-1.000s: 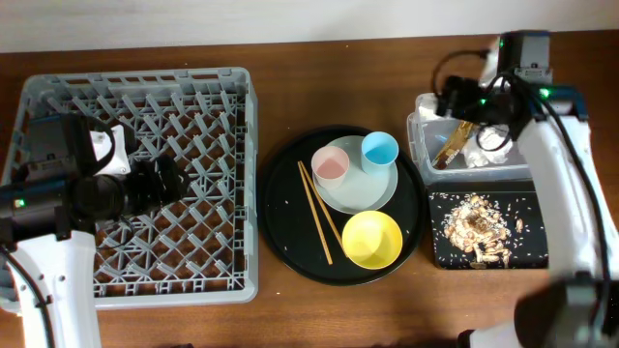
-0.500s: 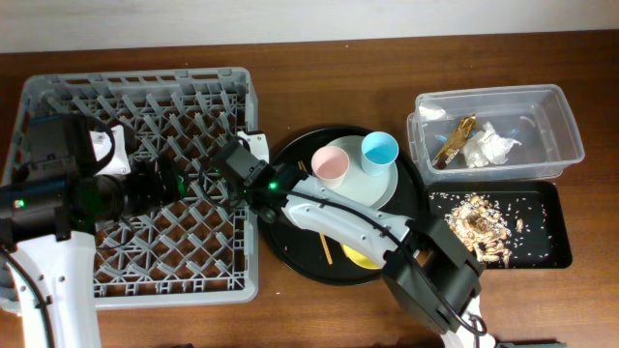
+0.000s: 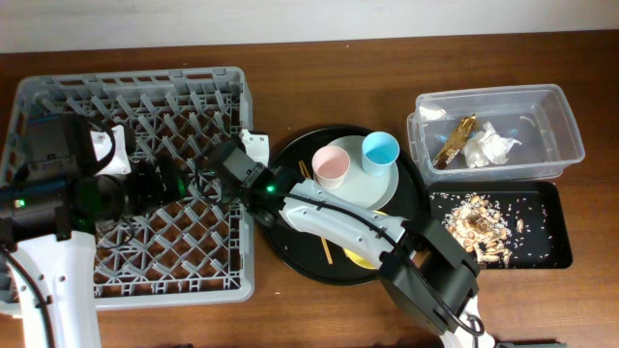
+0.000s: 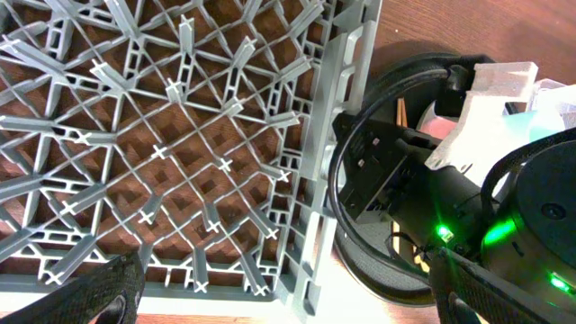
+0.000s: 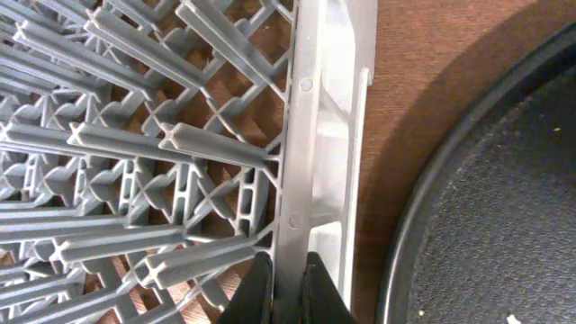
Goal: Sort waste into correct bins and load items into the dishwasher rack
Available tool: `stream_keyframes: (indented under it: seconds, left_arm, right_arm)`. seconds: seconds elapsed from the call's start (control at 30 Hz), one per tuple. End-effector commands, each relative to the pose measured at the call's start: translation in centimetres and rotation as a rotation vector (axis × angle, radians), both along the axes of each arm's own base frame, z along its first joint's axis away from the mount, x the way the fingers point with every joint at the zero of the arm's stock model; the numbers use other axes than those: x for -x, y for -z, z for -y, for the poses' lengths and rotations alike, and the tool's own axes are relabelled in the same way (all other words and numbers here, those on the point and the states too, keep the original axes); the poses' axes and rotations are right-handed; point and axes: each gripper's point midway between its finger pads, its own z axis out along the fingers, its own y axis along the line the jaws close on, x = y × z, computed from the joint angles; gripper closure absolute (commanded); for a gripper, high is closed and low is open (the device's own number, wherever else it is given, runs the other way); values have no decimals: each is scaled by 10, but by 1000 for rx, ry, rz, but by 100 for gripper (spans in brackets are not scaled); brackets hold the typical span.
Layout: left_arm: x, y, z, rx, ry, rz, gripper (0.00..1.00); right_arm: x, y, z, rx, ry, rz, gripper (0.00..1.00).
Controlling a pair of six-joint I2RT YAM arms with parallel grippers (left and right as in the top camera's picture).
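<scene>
The grey dishwasher rack (image 3: 126, 251) fills the left of the table. My right gripper (image 5: 288, 270) is shut on its right wall (image 5: 315, 135), reaching across the round black tray (image 3: 290, 246). My left gripper (image 4: 292, 310) hangs open over the rack's lattice (image 4: 180, 135), holding nothing. On the round tray sit a pale plate (image 3: 368, 188), a pink cup (image 3: 330, 164), a light-blue cup (image 3: 379, 150), chopsticks (image 3: 308, 186) and a yellow bowl (image 3: 368, 256) partly hidden by the right arm. The clear tub (image 3: 556, 126) holds a napkin (image 3: 488, 145) and a foil wrapper (image 3: 455, 140). Food scraps (image 3: 479, 232) lie in the black tray (image 3: 551, 246).
The round tray's rim (image 5: 486, 225) lies just right of the gripped rack wall, with a strip of bare wood between them. The right arm's body (image 4: 504, 207) crowds the right side of the left wrist view, close to the rack's edge.
The right arm swung from the clear tub across the table to the rack's right wall and shut on it. The rack has shifted slightly left. The left arm has not moved.
</scene>
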Motion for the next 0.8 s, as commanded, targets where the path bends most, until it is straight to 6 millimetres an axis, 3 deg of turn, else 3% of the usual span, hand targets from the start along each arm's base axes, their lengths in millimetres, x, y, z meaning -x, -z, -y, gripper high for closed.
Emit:
stream_keyframes:
  seconds: [0.0,0.23,0.27,0.33,0.4,0.43,0.47,0.5,0.53,0.57,0.6,0.63,0.7,0.77]
  left_arm:
    - [0,-6,0,0,-8,19,0]
    - [0,-6,0,0,-8,19,1]
    - [0,-6,0,0,-8,19,1]
    - [0,-6,0,-1,-9,19,1]
    - [0,-6,0,0,-8,19,1]
    - [0,-6,0,0,-9,19,1]
    - [0,-6,0,0,-8,19,1]
    - [0,-6,0,0,-8,19,1]
    - [0,-6,0,0,-8,19,1]
    - [0,-6,0,0,-8,19,1]
    - [0,-6,0,0,-8,19,1]
    - [0,-6,0,0,-8,19,1]
    - [0,-6,0,0,-8,19,1]
    - [0,-6,0,0,-8,19,1]
  right_arm:
    - [24,-8,-35,-81,-88,-12,96]
    - [25,-13,-43,-107,-100,6,96]
    - [26,-12,-42,-101,-100,3,81]
    - [21,-7,-27,-51,-91,-11,63]
    - [10,-30,-4,-20,-97,18,52]
    - [4,-69,14,-23,-124,74,52]
    - [5,-97,27,-16,-148,116,52]
    - [10,-129,55,9,-154,146,52]
    - [15,-141,97,57,-110,101,75]
    - [18,-140,127,103,-70,48,96]
    - [23,-130,159,166,-31,-26,96]
    - [31,-113,202,274,-1,-138,96]
    - [47,-98,274,424,115,-305,96]
    - [59,-95,306,490,170,-385,96]
